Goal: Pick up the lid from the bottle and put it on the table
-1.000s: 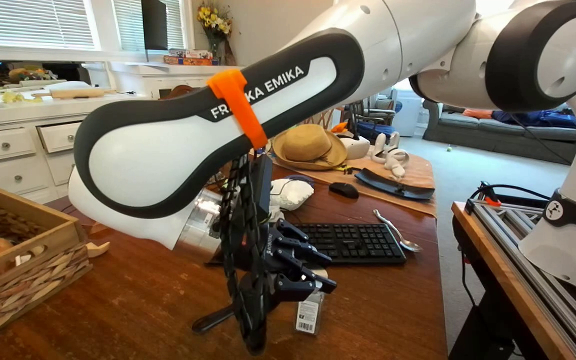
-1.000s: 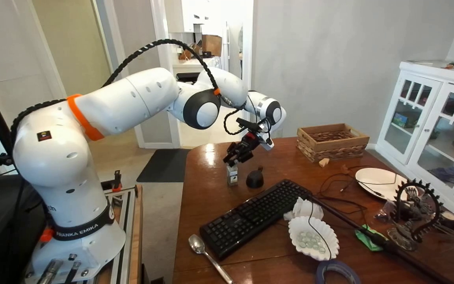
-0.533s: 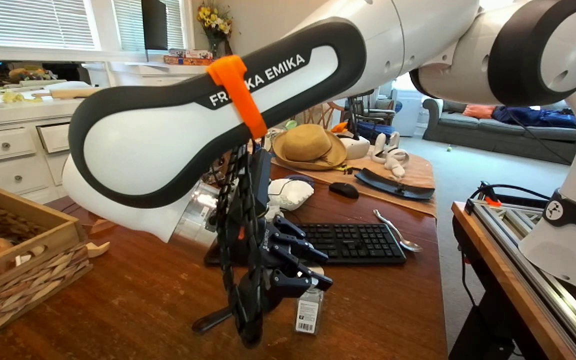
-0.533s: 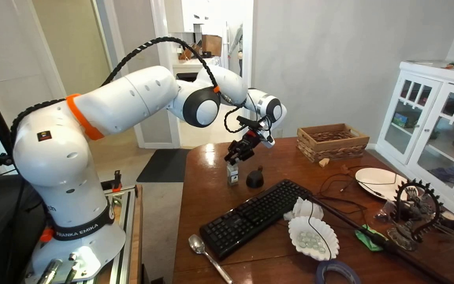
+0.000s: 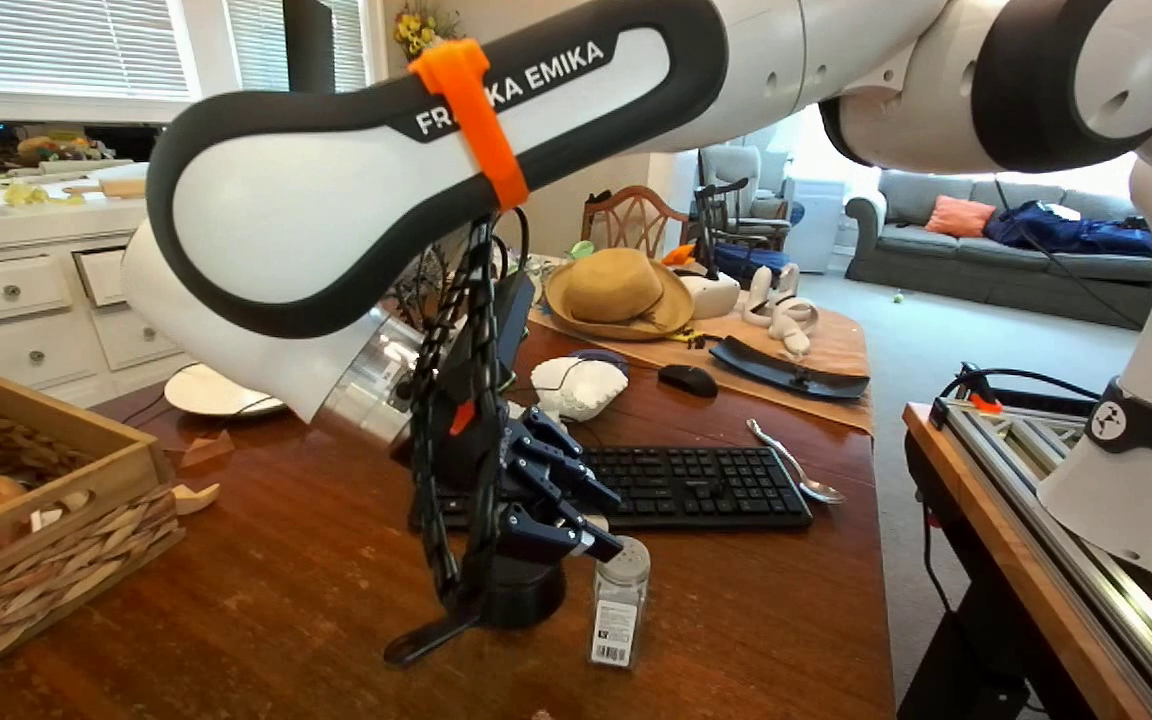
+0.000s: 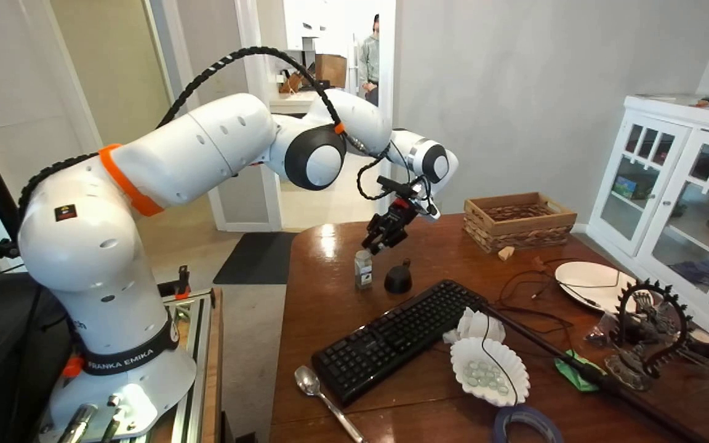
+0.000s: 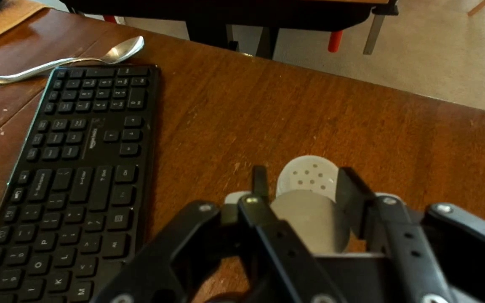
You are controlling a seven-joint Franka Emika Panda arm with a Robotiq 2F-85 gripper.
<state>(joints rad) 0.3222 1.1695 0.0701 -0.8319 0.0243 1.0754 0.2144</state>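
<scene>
The lid (image 7: 307, 221), a small cream-white disc, sits between the fingers of my gripper (image 7: 302, 185) in the wrist view. It is mostly hidden by the fingers in the exterior views. My gripper is shut on it. The bottle (image 5: 616, 625) stands upright on the table (image 5: 336, 600), with its perforated white top uncovered. The bottle (image 6: 363, 271) also shows upright in an exterior view, with my gripper (image 6: 372, 247) just above and beside its top. In the wrist view the bottle's holed top (image 7: 308, 172) shows just beyond the lid.
A black scoop (image 6: 398, 280) lies beside the bottle, under the gripper. A black keyboard (image 6: 397, 335) and a spoon (image 6: 330, 403) lie nearby. A wooden basket (image 6: 514, 224), a white plate (image 6: 594, 286) and a white fluted bowl (image 6: 490, 372) stand farther off.
My gripper has risen slightly and drawn back from the bottle towards the basket side, carrying the lid. The bottle's holed top is now exposed; the bottle has stayed in place.
</scene>
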